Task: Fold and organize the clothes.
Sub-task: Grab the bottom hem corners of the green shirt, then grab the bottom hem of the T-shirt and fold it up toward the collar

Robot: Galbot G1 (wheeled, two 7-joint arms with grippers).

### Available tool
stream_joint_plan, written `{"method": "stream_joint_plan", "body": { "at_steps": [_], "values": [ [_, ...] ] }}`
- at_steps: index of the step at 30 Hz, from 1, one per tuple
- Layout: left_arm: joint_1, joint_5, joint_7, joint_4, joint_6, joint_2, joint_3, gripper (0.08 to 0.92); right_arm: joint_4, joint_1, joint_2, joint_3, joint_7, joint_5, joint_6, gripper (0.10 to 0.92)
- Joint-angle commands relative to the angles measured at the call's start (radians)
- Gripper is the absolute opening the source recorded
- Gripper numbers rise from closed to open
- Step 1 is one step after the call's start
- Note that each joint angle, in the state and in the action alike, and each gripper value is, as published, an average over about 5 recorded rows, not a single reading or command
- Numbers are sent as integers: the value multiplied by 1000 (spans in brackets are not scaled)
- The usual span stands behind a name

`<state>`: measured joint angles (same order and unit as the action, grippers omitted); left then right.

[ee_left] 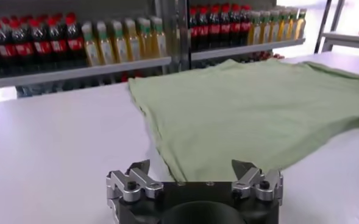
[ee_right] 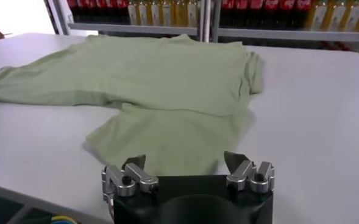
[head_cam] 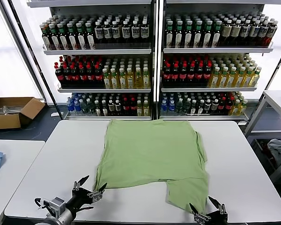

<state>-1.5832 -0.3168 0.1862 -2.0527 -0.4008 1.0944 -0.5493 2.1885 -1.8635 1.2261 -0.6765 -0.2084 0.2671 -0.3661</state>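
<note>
Though spread flat, one shirt (head_cam: pixel 150 157) only.

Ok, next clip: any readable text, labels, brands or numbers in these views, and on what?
None can be read.
Labelled drink bottles on the metal shelves: labels too small and blurred to read.
Light green short-sleeved shirt spread on the white table: plain side up, no print or lettering visible.
Brown cardboard box on the floor: no legible marking.
</note>
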Motion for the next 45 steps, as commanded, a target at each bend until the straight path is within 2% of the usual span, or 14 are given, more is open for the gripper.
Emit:
{"method": "stream_joint_plan", "body": {
  "at_steps": [1,14,21,25,36,45],
  "values": [
    [-1,5,7,49,-25,6,20,740,-16,-9,2,18,9,-12,-9,663],
    [-8,15,20,71,-13,29,24,367,-30,-6,-6,10,-23,-14,21,299],
    [-14,11,13,41,-8,34,22,162,-29,-19,0,2,-71,-11,98,125],
    [-36,10,9,-13,-9,49,14,96,-28,-23,12,-22,-132,1,164,112],
    [-132,34,-17,-169,-22,99,-32,87,27,-196,18,-143,-283,67,274,112],
    [-250,44,-34,-270,-29,93,-94,87,88,-288,6,-251,-301,188,286,112]
  ]
}}
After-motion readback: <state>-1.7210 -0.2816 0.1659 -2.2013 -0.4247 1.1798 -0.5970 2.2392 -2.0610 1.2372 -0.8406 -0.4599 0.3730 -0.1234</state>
